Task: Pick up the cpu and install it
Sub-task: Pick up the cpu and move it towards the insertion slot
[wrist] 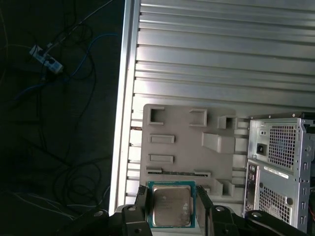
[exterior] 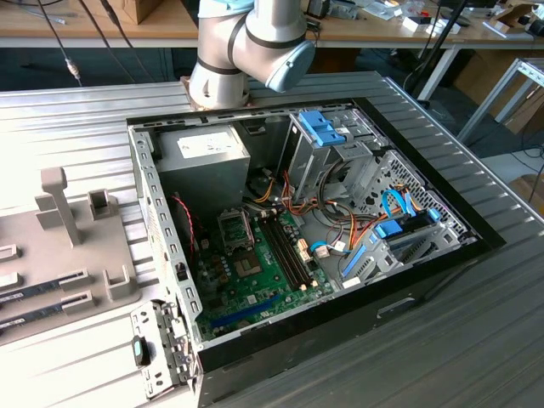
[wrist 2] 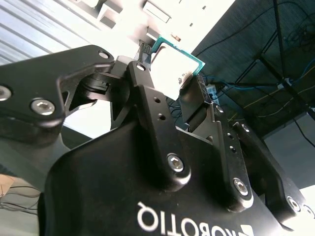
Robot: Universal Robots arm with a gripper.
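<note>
Claw (wrist: 172, 195) is clenching the cpu (wrist: 171, 206) by two opposite edges, black fingers (wrist: 142, 206) pressing in from either side. The silvery lid is facing the first wrist view, with a teal board rim showing round it. Print on the lid is too faint to read. In the second wrist view the cpu (wrist 2: 174, 61) is sitting at the very fingertips of the claw (wrist 2: 167, 73), and white lettering is running across the claw's body. The chip is hanging above the grey fixture tray (wrist: 187, 147), not touching it. The computer case (wrist: 280, 162) is standing just beside the tray. Open slats of the aluminium table (wrist: 221, 49) are stretching past the tray. The table's edge is running straight alongside, with loose cables (wrist: 49, 64) lying on the dark floor beyond. In the exterior view the case is lying open. The silvery socket frame (exterior: 235, 225) is sitting on the motherboard (exterior: 255, 280), just beside the power supply (exterior: 204, 157), whose label is unreadable. The arm (exterior: 246, 42) is standing at the case's far side.
</note>
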